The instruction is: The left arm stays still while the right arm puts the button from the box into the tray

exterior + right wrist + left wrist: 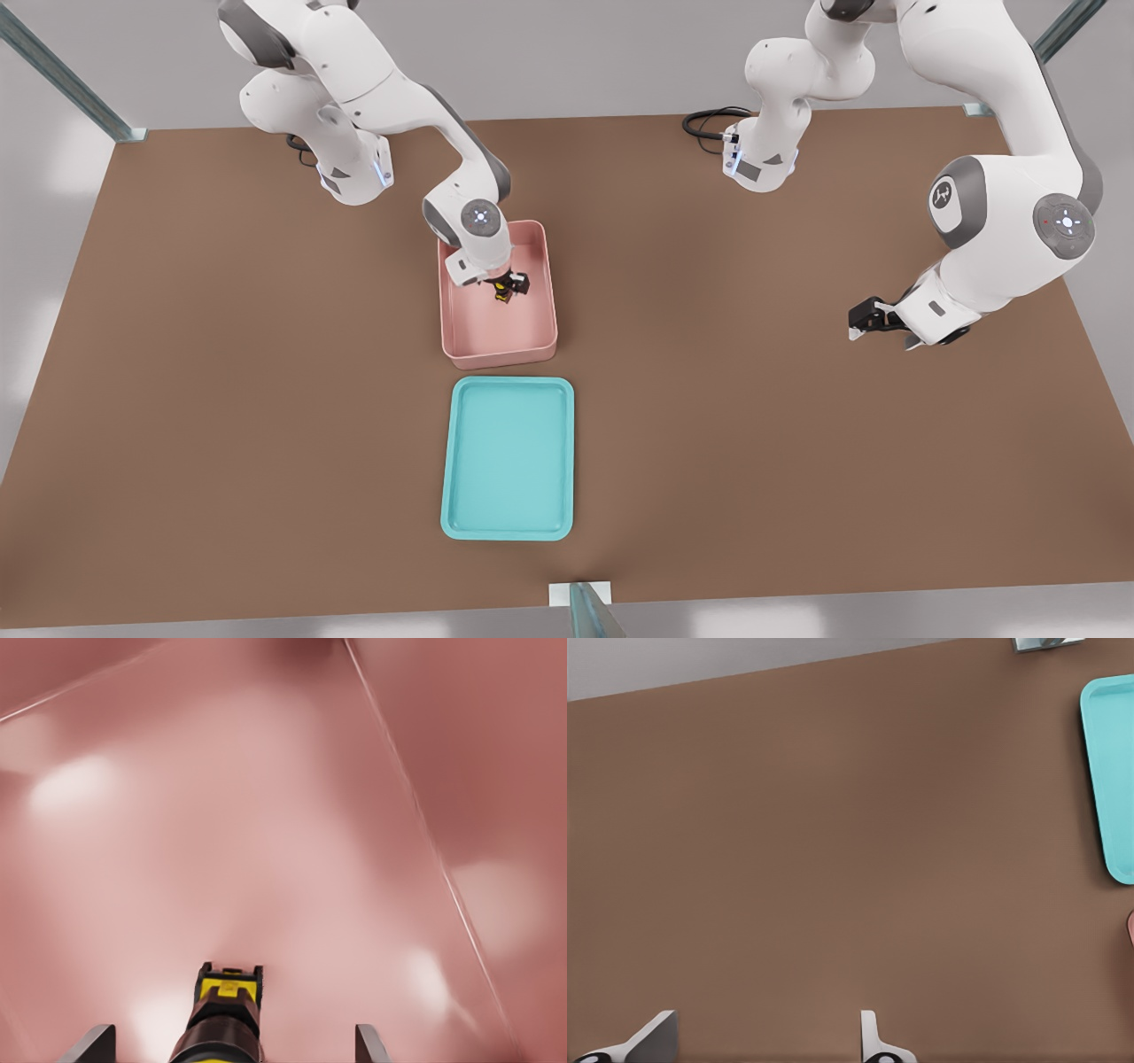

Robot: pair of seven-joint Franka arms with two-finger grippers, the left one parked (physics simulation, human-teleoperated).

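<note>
- button (224,1014) sits on the box (540,266) floor, between the gripper (507,285) fingers (89,1045), which stand apart and not yet clamped; its long axis runs away from the wrist.
- beyond the box's near wall lies the tray (461,461), close by.

We see the right arm (390,97) reaching down from the front view's upper left, its elbow bent and its wrist turned straight downward; its gripper (507,288) hangs low at the end of the wrist, pointing down; in the right wrist view the two fingertips (89,1043) stand apart at either side, so the jaws are not closed together.
</note>
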